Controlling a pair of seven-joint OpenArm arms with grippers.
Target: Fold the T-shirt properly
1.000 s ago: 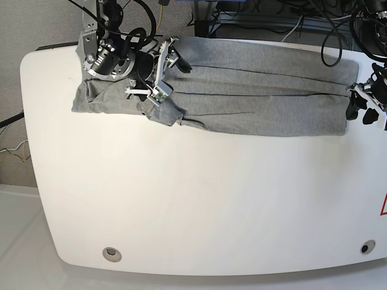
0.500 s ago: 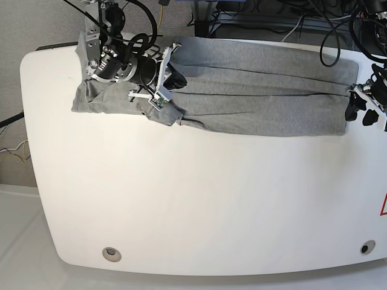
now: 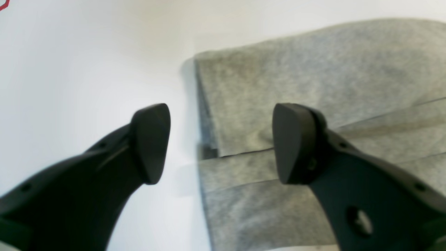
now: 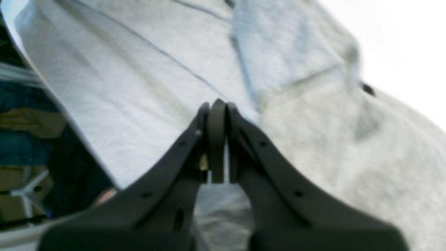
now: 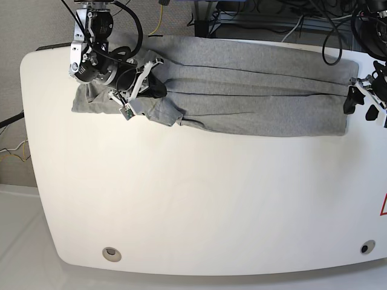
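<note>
1. T-shirt point(image 5: 254, 96), grey, folded into a long band along the far edge of the white tabletop point(image 5: 199, 205), left end bunched.
2. Right pincer point(image 4: 217, 108) pressed together, holding nothing, above the bunched left end.
3. Left pincer point(image 3: 221, 139) spread wide, empty, straddling the shirt's right edge.

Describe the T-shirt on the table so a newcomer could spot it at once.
Start at the white table and look along its far edge. There lies the T-shirt, a long heather-grey band of folded cloth stretched nearly from side to side, its one end bunched under the right pincer. It is the only cloth there, soft and creased among black cables and metal arms.
</note>
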